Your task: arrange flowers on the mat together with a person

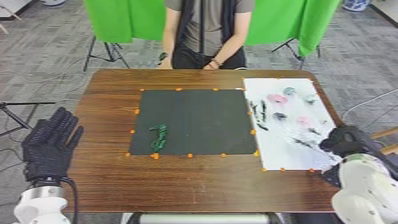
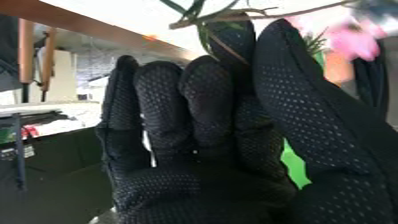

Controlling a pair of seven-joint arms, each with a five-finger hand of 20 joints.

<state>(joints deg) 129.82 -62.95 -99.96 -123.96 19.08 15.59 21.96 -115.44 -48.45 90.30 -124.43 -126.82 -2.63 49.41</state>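
In the head view there, the left hand [image 1: 46,155] has its fingers [image 1: 60,119] released, the sprig [image 1: 159,137] on the mat [image 1: 200,115] right of them; the right hand [image 1: 349,142] is by the flowers [image 1: 277,98]. In the right wrist view, its fingers [image 2: 160,95] are curled, a stem [image 2: 282,13] at their tips.

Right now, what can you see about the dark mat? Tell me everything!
The dark mat is a flat, dark grey-green rectangle with a plain look. It lies on the brown wooden table, with small orange pieces along its edges. A leafy green sprig rests on it, toward the near left corner. The white sheet is right beside its right edge. No hand is touching it.
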